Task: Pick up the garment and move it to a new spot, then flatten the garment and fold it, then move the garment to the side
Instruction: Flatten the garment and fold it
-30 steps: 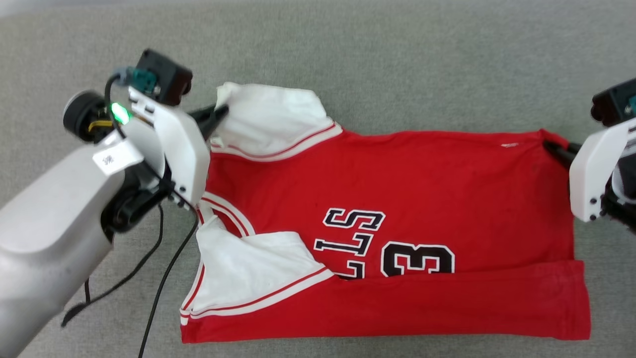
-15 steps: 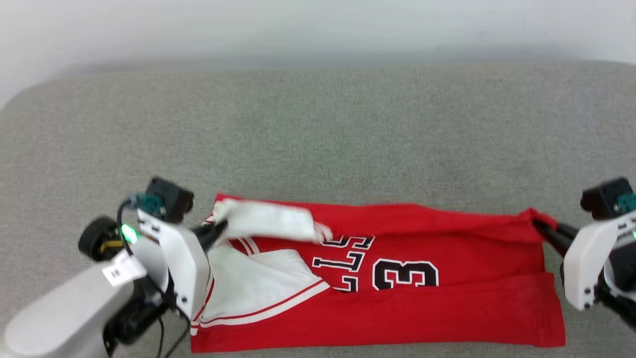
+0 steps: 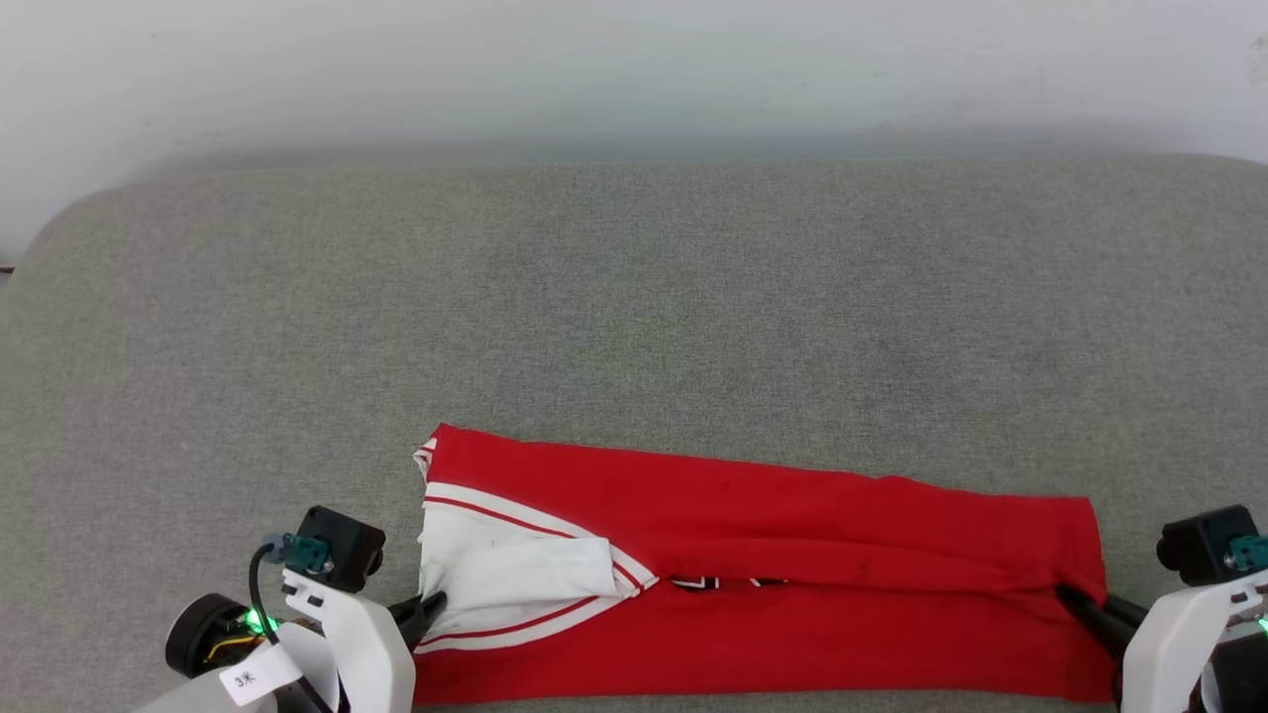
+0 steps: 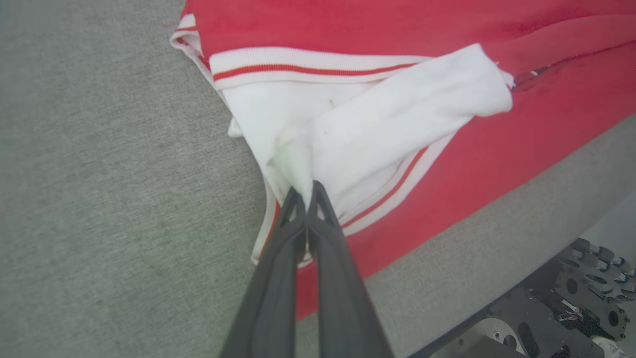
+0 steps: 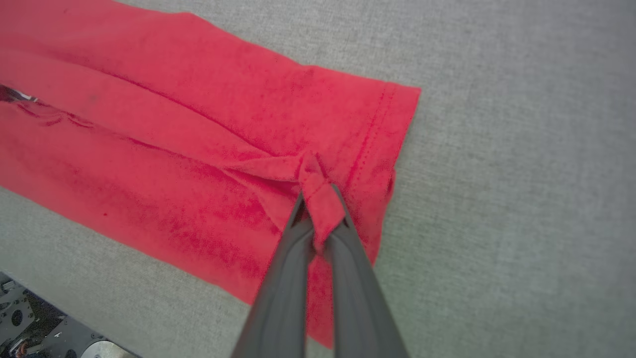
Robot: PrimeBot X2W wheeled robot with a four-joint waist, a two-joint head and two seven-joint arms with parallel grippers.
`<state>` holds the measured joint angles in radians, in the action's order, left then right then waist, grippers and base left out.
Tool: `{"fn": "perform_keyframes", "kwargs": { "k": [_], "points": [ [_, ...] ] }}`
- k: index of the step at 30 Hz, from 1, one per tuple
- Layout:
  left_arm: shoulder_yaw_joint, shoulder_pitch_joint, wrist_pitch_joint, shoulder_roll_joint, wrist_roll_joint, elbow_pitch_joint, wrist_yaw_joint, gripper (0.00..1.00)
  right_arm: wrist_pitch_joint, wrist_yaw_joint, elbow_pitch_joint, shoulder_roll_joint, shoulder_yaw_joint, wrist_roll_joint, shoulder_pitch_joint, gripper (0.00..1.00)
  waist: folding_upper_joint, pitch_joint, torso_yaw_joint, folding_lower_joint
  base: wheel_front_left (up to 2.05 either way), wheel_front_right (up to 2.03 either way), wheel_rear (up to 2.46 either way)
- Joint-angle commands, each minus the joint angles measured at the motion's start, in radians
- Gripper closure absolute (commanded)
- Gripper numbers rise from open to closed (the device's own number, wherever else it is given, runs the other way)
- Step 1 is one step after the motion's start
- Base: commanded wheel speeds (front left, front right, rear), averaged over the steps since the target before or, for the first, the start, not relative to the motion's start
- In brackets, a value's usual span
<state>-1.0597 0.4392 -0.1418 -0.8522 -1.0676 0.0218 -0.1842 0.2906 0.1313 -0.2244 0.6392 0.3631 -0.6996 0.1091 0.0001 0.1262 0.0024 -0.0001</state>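
The garment (image 3: 753, 515), red with white striped-trim sleeves, lies folded into a long band near the front edge of the grey surface. Only a sliver of black lettering shows in the fold's gap. My left gripper (image 3: 428, 606) at the lower left is shut on the white sleeve (image 4: 387, 119), pinching its corner between both fingertips (image 4: 304, 191). At the lower right my right gripper (image 3: 1068, 597) is shut on a bunched corner of the red hem (image 5: 318, 191). The far long edge of the garment (image 5: 208, 114) is folded over toward me.
The grey fabric surface (image 3: 634, 297) stretches wide behind the garment up to a pale wall (image 3: 634, 69). Its rounded left corner (image 3: 50, 228) shows at the far left. Robot base parts (image 4: 571, 298) sit below the front edge.
Both grippers pulled the garment's far edge toward me, folding it over the lettering and number. The head camera tilted up, so the whole scene slid down the picture.
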Motion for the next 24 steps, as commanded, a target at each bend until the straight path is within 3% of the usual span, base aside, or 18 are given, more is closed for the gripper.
{"fn": "perform_keyframes", "kwargs": {
  "k": [1, 7, 8, 9, 10, 14, 24],
  "points": [
    [-0.006, -0.013, 0.005, 0.008, -0.001, 0.010, -0.001, 1.00, 0.005, -0.001, 0.000, -0.018, -0.010, -0.005, -0.023, 1.00, -0.0001, 0.005, 0.000, 0.0001, 0.00, 0.00, 0.00],
    [-0.014, -0.026, 0.023, 0.042, 0.007, 0.056, -0.004, 1.00, -0.011, -0.001, -0.034, -0.045, -0.028, -0.004, -0.049, 1.00, -0.0001, 0.013, -0.001, 0.0001, 0.00, 0.00, 0.00],
    [-0.013, -0.029, 0.033, 0.047, 0.004, 0.064, -0.003, 0.90, -0.026, -0.001, -0.034, -0.053, -0.031, -0.008, -0.049, 0.60, -0.0001, 0.010, -0.001, 0.0001, 0.00, 0.00, 0.00],
    [-0.012, -0.033, 0.044, 0.052, 0.005, 0.072, -0.001, 0.66, -0.039, -0.001, -0.033, -0.056, -0.039, -0.014, -0.051, 0.33, -0.0001, 0.004, -0.001, 0.0001, 0.00, 0.00, 0.00],
    [-0.007, -0.035, 0.063, 0.056, 0.012, 0.077, -0.005, 0.00, -0.052, -0.001, -0.027, -0.055, -0.045, -0.014, -0.053, 0.00, -0.0001, -0.003, 0.000, 0.0001, 0.00, 0.00, 0.00],
    [0.016, -0.051, 0.146, 0.070, 0.028, 0.080, -0.034, 0.00, -0.079, -0.001, 0.028, -0.029, -0.052, -0.041, -0.070, 0.00, -0.0001, -0.035, 0.004, 0.0001, 0.00, 0.00, 0.00],
    [0.104, -0.071, 0.357, 0.080, 0.120, 0.017, -0.209, 0.00, -0.002, -0.001, 0.160, 0.069, -0.154, -0.126, -0.068, 0.00, -0.0001, -0.070, 0.017, 0.0001, 0.00, 0.00, 0.00]
  ]
}}
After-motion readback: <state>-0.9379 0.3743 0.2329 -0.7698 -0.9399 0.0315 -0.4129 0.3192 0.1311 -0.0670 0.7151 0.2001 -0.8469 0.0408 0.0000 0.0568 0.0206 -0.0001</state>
